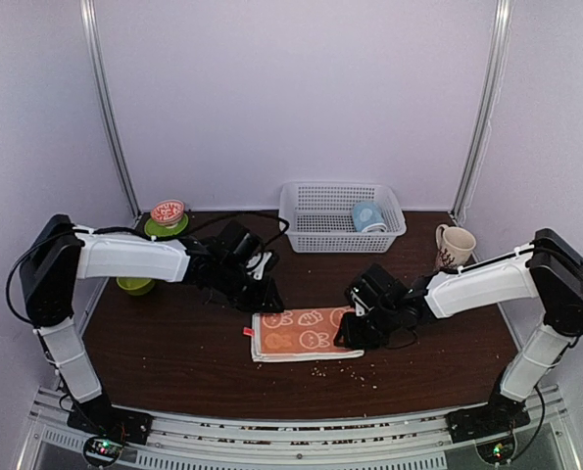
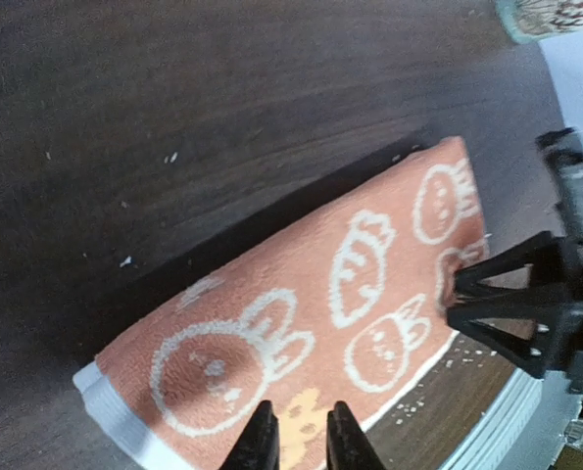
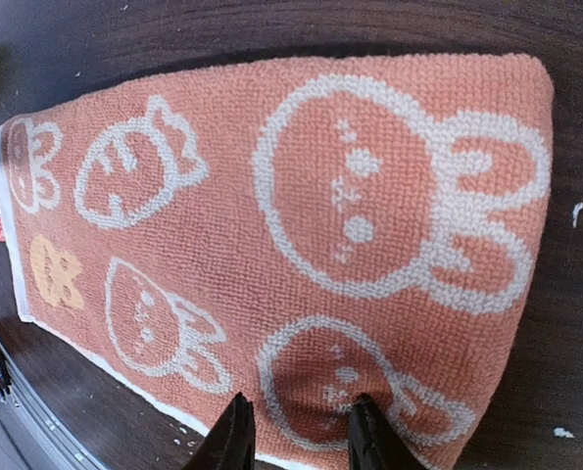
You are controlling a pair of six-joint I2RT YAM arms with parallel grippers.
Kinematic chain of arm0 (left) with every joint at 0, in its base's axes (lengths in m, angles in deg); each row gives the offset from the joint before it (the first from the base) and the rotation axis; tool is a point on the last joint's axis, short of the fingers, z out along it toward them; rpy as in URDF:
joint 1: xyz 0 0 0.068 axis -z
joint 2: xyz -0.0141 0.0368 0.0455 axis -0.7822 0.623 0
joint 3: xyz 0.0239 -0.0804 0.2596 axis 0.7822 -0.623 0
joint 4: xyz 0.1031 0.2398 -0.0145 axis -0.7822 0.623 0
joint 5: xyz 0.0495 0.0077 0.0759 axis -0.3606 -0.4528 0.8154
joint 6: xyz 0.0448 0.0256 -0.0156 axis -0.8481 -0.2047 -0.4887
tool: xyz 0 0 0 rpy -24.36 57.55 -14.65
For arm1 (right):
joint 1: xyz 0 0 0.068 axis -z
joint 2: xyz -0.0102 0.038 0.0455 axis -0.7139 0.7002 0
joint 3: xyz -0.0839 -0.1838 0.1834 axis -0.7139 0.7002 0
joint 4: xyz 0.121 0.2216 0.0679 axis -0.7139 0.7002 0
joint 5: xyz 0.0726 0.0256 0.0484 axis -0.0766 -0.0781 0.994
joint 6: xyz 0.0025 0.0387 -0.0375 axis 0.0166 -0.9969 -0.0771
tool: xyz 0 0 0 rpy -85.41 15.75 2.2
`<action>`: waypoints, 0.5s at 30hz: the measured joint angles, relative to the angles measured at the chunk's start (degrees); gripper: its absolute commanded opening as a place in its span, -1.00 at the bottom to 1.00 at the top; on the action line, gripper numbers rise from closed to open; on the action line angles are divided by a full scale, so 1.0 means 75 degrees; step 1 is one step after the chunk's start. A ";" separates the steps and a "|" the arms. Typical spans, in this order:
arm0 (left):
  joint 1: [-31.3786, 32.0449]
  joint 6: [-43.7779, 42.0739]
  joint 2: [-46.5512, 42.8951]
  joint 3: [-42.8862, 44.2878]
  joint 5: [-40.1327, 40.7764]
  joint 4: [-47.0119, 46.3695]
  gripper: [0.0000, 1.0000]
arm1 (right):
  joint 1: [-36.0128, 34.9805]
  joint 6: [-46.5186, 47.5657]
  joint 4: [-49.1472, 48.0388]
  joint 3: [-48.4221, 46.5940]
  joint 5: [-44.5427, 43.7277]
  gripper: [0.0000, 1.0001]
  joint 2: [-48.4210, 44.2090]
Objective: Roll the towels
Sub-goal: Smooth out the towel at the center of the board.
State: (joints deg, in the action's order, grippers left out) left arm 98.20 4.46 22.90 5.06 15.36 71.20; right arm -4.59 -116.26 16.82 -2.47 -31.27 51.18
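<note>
Lying flat and unrolled on the dark table (image 1: 173,343), the orange towel (image 3: 271,225) is being seen well in front of the white basket (image 1: 311,230), on the side nearer the arm bases. It is being shown folded into a long strip, white rabbits and carrots facing up, with a white border along the edge farther from the basket and a small red tag (image 1: 248,332) at the end on the basket's left side.

The left gripper (image 2: 302,436) is being held over that end, in front of the basket's left corner. Its fingers are being kept only a narrow gap apart, and no cloth is being seen nipped between them. The right gripper (image 3: 293,431) is being held low at the other end of the strip, in front of the basket's right half. Its fingers are being kept clearly apart, flat cloth showing in the gap, and nothing is being clamped.

Inside the basket, toward its right side, the light blue towel (image 1: 367,216) is being seen bundled up. Just right of the basket a pale mug (image 1: 454,245) is being seen standing upright. Left of the basket a green dish (image 1: 167,227) with a red-and-white item on it is being seen, and a green bowl (image 1: 134,285) farther forward. Pale crumbs (image 1: 345,370) are being seen scattered beyond the towel, farther still from the basket.
</note>
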 measured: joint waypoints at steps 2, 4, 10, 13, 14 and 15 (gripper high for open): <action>0.0012 0.0058 0.0385 -0.0184 -0.0009 -0.0163 -0.73 | 0.0000 -0.0006 -0.0090 0.0073 0.0000 -0.26 -0.0035; -0.0009 0.0105 0.0621 -0.0469 -0.0003 -0.0274 -0.76 | 0.0000 0.0012 -0.0189 0.0152 0.0009 -0.22 -0.0082; -0.0119 0.0137 0.0731 -0.0804 0.0012 -0.0694 -0.78 | 0.0064 0.0131 0.0087 0.0076 0.0137 -0.07 -0.0268; -0.0119 0.0093 0.0729 -0.0804 0.0038 -0.0708 -0.77 | 0.0204 0.0181 0.0437 -0.0268 0.0187 -0.08 -0.0493; -0.0119 0.0067 0.0729 -0.0804 0.0041 -0.0705 -0.76 | 0.0274 0.0189 0.0490 -0.0414 0.0187 -0.08 -0.0536; -0.0119 0.0047 0.0726 -0.0804 0.0041 -0.0705 -0.75 | 0.0367 0.0207 0.0513 -0.0629 0.0187 -0.10 -0.0551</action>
State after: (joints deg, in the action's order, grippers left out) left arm 97.31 4.81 28.34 -0.98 15.67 65.91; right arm -1.84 -114.71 20.66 -7.19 -29.87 47.05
